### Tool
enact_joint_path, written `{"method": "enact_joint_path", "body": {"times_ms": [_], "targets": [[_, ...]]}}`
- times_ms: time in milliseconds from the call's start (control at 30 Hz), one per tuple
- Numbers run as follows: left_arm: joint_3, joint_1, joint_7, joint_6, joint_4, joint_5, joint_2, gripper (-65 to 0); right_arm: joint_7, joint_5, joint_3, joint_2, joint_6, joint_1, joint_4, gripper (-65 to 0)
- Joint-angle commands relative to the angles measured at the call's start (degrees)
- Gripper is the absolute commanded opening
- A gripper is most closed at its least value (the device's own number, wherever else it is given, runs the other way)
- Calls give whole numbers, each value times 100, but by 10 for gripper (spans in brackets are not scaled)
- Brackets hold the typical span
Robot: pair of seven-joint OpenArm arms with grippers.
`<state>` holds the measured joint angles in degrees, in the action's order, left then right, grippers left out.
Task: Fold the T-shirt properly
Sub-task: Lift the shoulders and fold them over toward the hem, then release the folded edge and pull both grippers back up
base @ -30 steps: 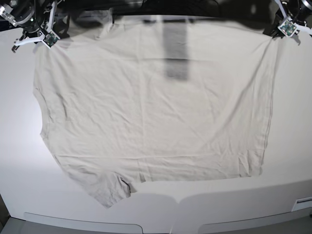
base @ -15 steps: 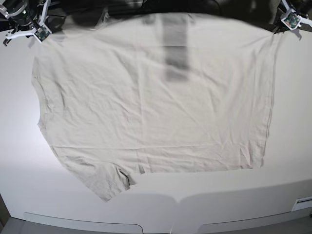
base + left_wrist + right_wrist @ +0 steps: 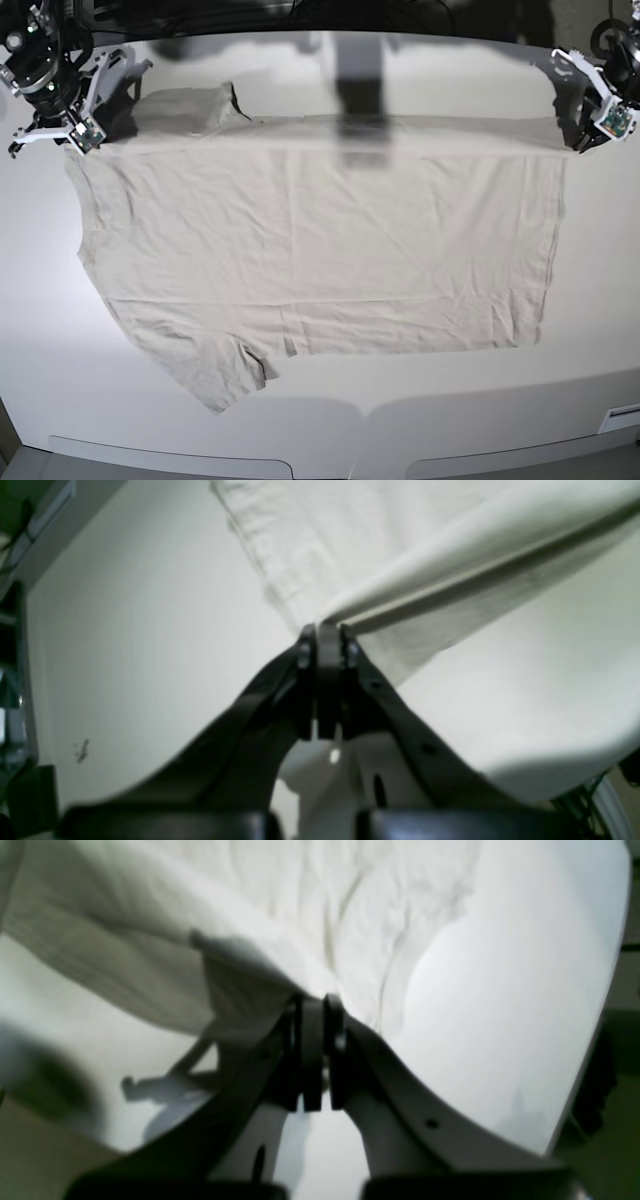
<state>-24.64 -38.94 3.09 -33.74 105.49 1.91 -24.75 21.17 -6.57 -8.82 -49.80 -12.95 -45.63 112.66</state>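
The T-shirt point(image 3: 320, 240) lies spread across the white table point(image 3: 600, 300); the left gripper point(image 3: 606, 118) and right gripper point(image 3: 72, 128) each pinch a far corner, jaws clamped on fabric; a lengthwise fold looks underway; next, carry that edge evenly nearward.

One T-shirt point(image 3: 320, 240) — two grippers, apparently — one table point(image 3: 600, 300).

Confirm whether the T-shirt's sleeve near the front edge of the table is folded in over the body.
No. In the base view the T-shirt has that sleeve sticking out flat on the white table.
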Motion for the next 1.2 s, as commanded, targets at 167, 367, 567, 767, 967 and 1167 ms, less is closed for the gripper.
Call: {"method": "enact_joint_path", "body": {"times_ms": [167, 367, 567, 767, 967, 1167], "targets": [[-35, 638, -142, 48, -540, -48, -63, -650, -79, 11, 892, -59, 79, 1355, -645, -650], [455, 1187, -129, 50, -940, 184, -66, -650, -76, 9, 1836, -13, 79, 2505, -1344, -650], [859, 1823, -90, 98, -1445, 601, -66, -650, -63, 7, 2312, 271, 76, 3436, -2105, -650], [859, 2402, -50, 98, -1969, 605, -66, -650, -48, -155, 2350, 466, -372, 3947, -2511, -650], [859, 2710, -50, 96, -2308, 782, -74, -650, 9, -116, 2352, 643, -551, 4221, -2828, -650], [859, 2754, -52, 96, -2356, 774, -83, -650, -114, -116, 2352, 739, -551, 4310, -3250, -650]]}}
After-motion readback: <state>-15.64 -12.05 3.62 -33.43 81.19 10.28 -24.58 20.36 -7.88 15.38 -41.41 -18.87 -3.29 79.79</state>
